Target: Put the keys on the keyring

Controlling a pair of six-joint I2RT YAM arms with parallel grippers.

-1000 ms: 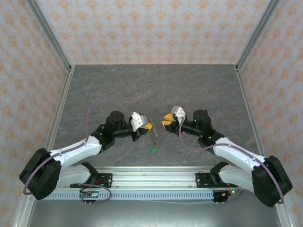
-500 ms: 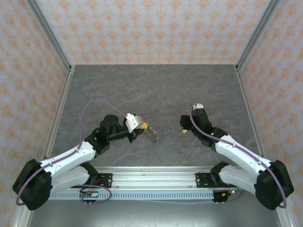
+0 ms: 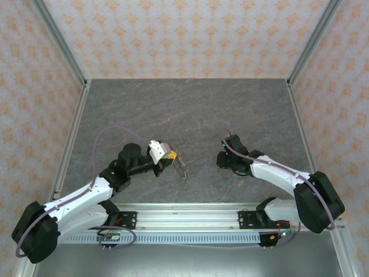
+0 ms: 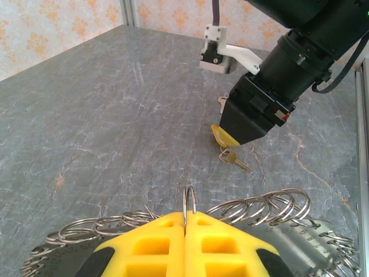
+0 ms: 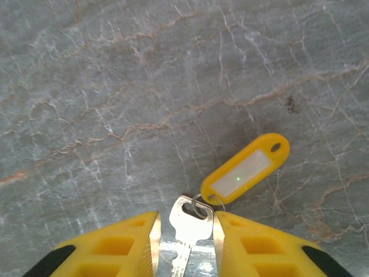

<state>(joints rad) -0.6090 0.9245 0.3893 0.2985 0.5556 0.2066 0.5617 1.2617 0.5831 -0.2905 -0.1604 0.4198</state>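
My left gripper is shut on one wire loop of the keyring, a chain of thin silver rings that spreads to both sides of the yellow fingers. In the top view the left gripper holds the keyring well above the table. My right gripper points down at the table with its jaws apart. Between them lies a silver key joined by a small ring to a yellow tag. A gap shows on the key's left side. A brass key lies beside the right gripper.
The grey marble tabletop is bounded by metal posts and patterned walls. A purple cable loops over the left arm. Both arm bases sit on the rail at the near edge.
The right gripper has swung away from the left one and come down to the table over the tagged key. The left gripper has drawn back a little with the keyring.
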